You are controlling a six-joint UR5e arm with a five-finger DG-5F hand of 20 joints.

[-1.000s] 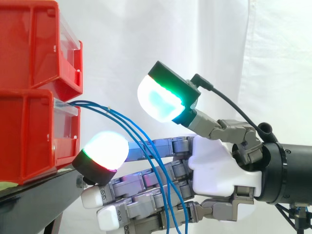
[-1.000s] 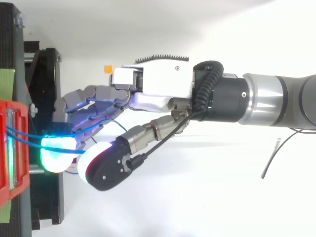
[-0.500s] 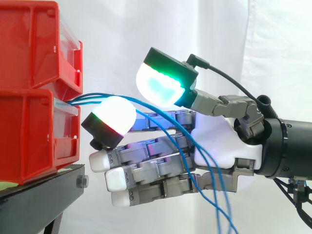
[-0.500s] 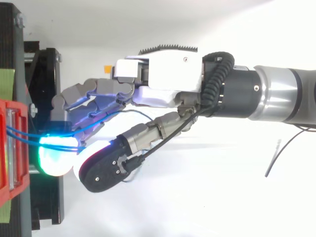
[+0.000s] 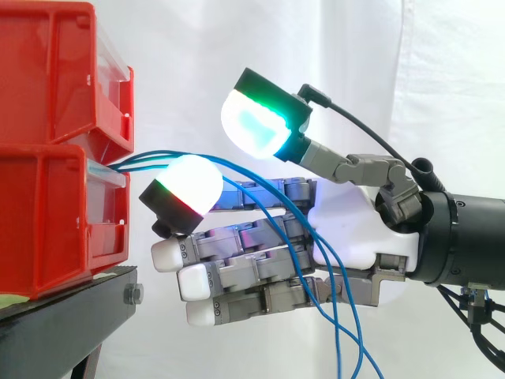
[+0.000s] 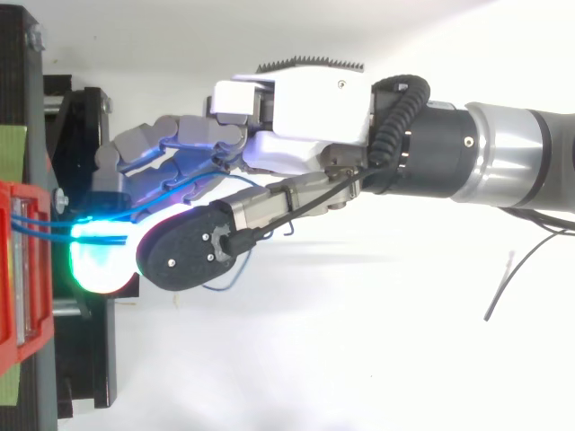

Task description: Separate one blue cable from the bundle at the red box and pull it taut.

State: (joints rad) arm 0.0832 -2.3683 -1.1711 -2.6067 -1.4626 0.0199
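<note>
Side view: blue cables are seen leaving the front of the lower red bin, arched over one glowing fingertip and draped down across the fingers of the hand. The fingers are held half curled, with the thumb raised well above them; nothing is clamped. The bin is carried on a black stand.

A white curtain hangs across the back of the side view. At 8 o'clock there, a black stand bears a silver bolt on its front edge. From above, green tape sits at 9 o'clock, and a thin dark wire lies on the white surface at 4 o'clock.
</note>
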